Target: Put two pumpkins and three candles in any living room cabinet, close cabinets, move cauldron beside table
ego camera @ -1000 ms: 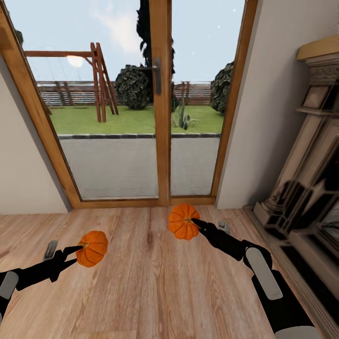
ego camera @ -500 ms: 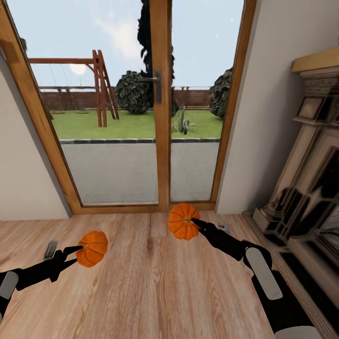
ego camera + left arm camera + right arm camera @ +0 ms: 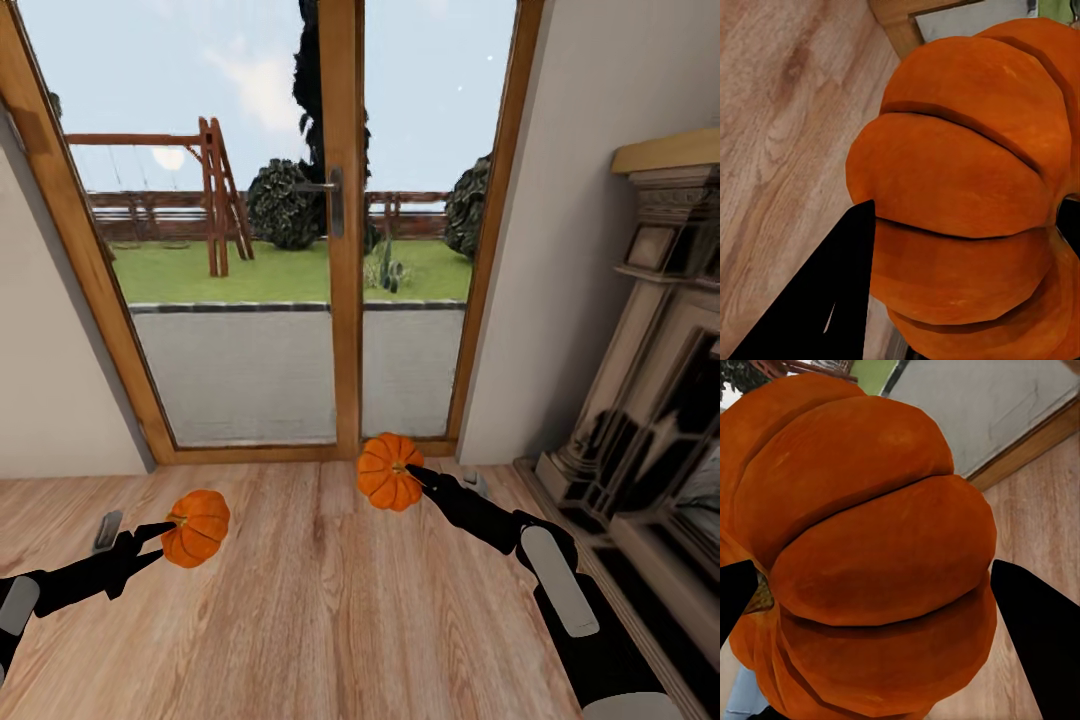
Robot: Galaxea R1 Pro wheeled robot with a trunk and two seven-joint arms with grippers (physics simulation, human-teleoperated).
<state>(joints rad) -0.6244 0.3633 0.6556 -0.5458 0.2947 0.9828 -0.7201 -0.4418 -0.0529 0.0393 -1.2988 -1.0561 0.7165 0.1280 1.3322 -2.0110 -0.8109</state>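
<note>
The left gripper [image 3: 165, 533] has its fingers clenched on one pumpkin [image 3: 196, 527], held above the wood floor [image 3: 330, 620] at about 8 o'clock in the head view. The right gripper [image 3: 412, 474] grasps the other pumpkin [image 3: 388, 470] near centre, before the glass doors [image 3: 340, 230]; a fireplace [image 3: 650, 400] stands at 3 o'clock.

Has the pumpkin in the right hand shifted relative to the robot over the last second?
No. The pumpkin sits at the same spot in the head view. The glass door slid down the picture, so the camera moved.
</note>
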